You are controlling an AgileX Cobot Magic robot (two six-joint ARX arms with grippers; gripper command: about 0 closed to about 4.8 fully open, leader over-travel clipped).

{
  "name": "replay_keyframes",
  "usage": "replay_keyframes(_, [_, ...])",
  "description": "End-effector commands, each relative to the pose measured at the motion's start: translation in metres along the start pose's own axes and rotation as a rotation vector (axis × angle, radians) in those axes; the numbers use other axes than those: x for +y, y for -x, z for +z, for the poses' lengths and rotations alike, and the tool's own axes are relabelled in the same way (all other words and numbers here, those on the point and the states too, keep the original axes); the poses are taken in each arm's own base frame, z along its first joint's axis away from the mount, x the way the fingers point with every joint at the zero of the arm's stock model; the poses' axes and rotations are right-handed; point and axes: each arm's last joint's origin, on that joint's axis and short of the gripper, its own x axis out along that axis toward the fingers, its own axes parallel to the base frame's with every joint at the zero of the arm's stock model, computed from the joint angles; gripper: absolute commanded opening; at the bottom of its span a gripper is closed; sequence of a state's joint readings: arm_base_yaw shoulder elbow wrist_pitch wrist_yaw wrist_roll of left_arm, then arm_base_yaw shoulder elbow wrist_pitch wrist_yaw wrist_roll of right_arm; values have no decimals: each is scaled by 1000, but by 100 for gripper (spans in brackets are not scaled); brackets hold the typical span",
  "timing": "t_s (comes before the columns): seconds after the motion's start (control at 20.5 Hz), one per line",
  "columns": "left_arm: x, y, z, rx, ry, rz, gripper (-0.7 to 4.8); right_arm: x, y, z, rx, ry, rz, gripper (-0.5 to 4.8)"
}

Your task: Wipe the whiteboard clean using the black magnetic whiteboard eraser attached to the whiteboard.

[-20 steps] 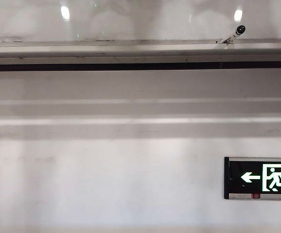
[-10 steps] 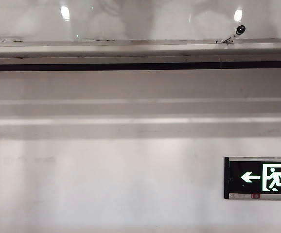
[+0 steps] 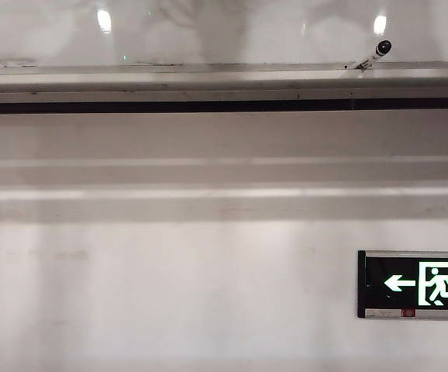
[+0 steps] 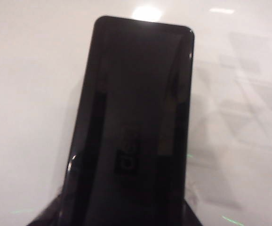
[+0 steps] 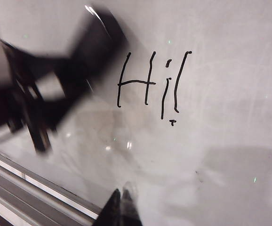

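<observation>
White wall fills the exterior view, crossed near the top by a grey ledge; at about 1 o'clock a whiteboard marker with a black cap rests on it, and at 4 o'clock hangs a lit exit sign. Neither arm shows there.

From the left wrist, the black magnetic eraser lies flat on the glossy whiteboard, filling the middle of the frame. The left hand's own fingers cannot be made out, so whether it grips the eraser cannot be told.

From the right wrist, the left hand is a dark blur at 10 o'clock over the whiteboard, just beside the handwritten "Hi!". The right hand sits at 6 o'clock, tips pressed together, closed and holding nothing.
</observation>
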State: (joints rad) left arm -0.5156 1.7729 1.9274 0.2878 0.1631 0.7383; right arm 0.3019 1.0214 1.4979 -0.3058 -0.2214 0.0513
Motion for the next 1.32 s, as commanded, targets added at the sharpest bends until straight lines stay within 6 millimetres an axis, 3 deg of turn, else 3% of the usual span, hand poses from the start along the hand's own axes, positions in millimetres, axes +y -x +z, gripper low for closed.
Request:
replay_keyframes(0.05, [-8, -2, 8, -40, 21, -40, 149, 1, 2, 3, -18, 6, 5, -6])
replay_keyframes(0.15, [-13, -4, 6, -39, 21, -50, 189, 1, 2, 3, -18, 6, 8, -6])
replay_keyframes(0.2, [-17, -6, 6, -33, 25, -42, 318, 1, 2, 3, -18, 6, 8, -6])
replay_keyframes(0.24, [-16, -6, 6, -15, 25, -23, 377, 1, 2, 3, -18, 6, 8, -6])
replay_keyframes(0.54, [-13, -1, 20, -28, 36, -10, 382, 1, 2, 3, -21, 7, 8, -6])
replay_keyframes(0.73, [-4, 18, 54, -12, 66, -69, 380, 1, 2, 5, -41, 11, 9, -6])
replay_keyframes(0.78, [0, 25, 68, -17, 88, -71, 358, 1, 2, 6, -48, 13, 9, -6])
replay_keyframes(0.83, [5, 33, 81, -15, 131, -63, 282, 1, 1, 7, -62, 17, 10, -6])
replay_keyframes(0.88, [10, 40, 90, -12, 164, -59, 174, 1, 0, 8, -78, 23, 12, -6])
replay_keyframes(0.93, [18, 53, 103, 2, 217, -64, -24, 1, -1, 10, -97, 64, 25, -6])
replay_keyframes(1.02, [30, 75, 122, 33, 374, -77, -8, 1, -4, 11, -127, 170, 47, -6])
replay_keyframes(1.17, [47, 107, 134, 167, 620, -30, -8, 7, -14, 10, -152, 256, 78, -6])
replay_keyframes(1.32, [56, 133, 138, 356, 644, 31, -7, 25, -29, 4, -154, 366, 54, -6])
